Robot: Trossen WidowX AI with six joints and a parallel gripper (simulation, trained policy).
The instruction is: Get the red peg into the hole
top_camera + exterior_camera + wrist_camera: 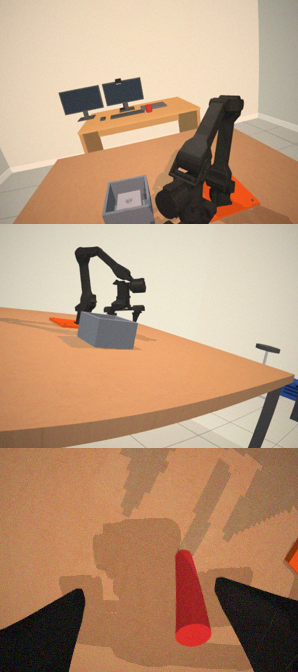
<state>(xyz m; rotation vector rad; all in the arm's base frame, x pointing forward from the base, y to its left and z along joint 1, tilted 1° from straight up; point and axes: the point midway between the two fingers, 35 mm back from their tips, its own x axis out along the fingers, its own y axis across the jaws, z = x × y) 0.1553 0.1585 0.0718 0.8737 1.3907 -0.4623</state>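
Note:
The red peg (190, 593) stands upright on the table in the wrist view, between the open fingers and nearer the right one, touching neither. My gripper (151, 590) is open and empty, pointing down. In the exterior view it hangs behind the box, its fingertips partly hidden by the box. The grey open box (126, 217) (115, 334) stands on the table, with a light plate (134, 195) at its bottom and a round hole (129, 200) in the plate. The peg does not show in either the top or the exterior view.
The orange base plate (240, 198) (64, 323) lies under the arm, and its edge (294, 560) shows at the right of the wrist view. The box walls rise to the left of the gripper in the top view. A desk (164, 115) with monitors and a red mug (148, 108) stands far behind the table.

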